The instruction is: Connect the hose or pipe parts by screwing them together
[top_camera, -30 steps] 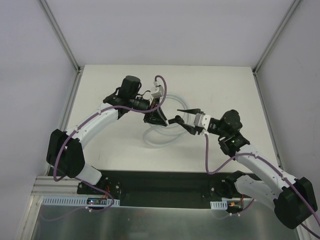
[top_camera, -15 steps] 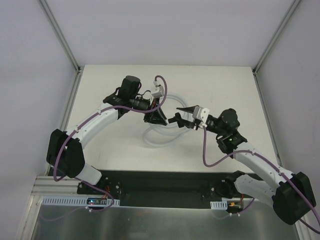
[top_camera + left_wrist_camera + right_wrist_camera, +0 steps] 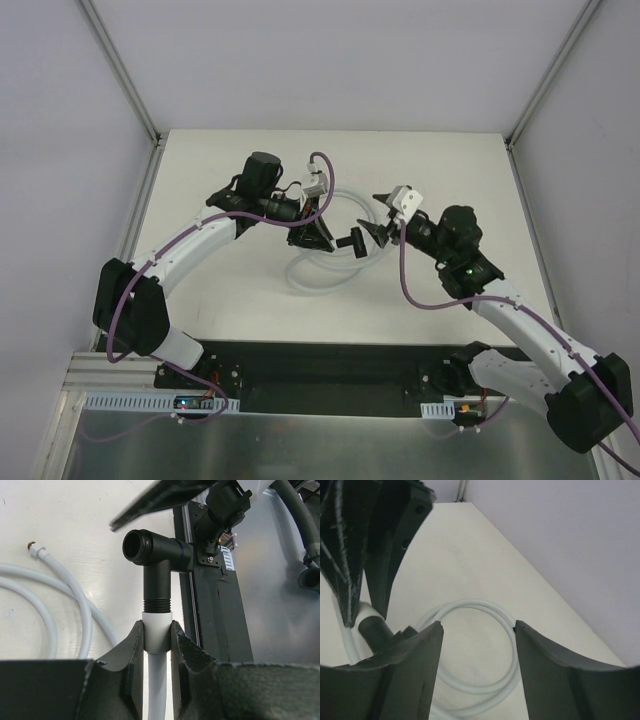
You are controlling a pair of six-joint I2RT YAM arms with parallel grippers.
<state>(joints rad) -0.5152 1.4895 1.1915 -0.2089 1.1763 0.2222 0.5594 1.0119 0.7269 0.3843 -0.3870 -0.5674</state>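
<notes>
Black fingers of the left gripper [image 3: 158, 631] are clamped on the white hose [image 3: 158, 690], just under the black T-shaped connector [image 3: 156, 565] on its end. The right gripper [image 3: 477, 630] stands partly open and empty, just beside that connector. The hose's loops lie on the table [image 3: 450, 170].

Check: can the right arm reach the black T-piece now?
Probably yes: the open right fingers sit just beside the T-piece with nothing between, and the left fingers clamp only the hose below it.
</notes>
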